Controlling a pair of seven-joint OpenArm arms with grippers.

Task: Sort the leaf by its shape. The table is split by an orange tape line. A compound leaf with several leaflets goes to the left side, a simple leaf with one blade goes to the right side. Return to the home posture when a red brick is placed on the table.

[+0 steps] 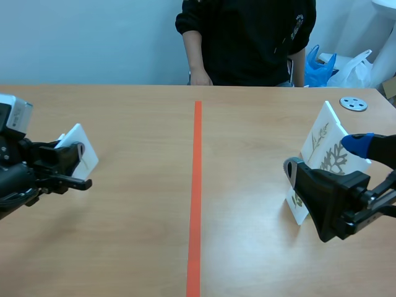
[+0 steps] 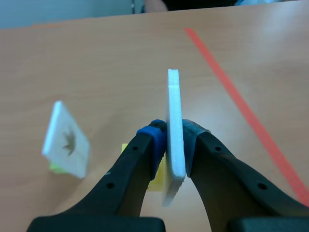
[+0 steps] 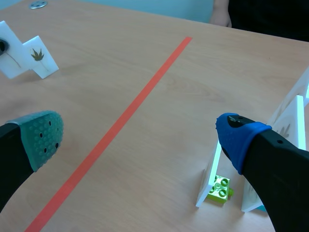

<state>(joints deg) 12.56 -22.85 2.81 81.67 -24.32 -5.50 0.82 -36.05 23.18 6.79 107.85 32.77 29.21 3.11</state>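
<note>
Left hand [image 2: 175, 145] tight on leaf card [image 2: 174, 96]

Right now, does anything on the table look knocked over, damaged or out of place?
Nothing stands out. The left gripper is shut on one white card; the other leaf cards stand on their small bricks, none fallen.

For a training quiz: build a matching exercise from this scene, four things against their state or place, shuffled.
Things:
1. left hand
2. right hand
3. tape line
4. grey disc

States or places:
A. open
B. at the far right of the table
C. shut on a white card
D. down the table's middle

Pairs: 1-C, 2-A, 3-D, 4-B.
</note>
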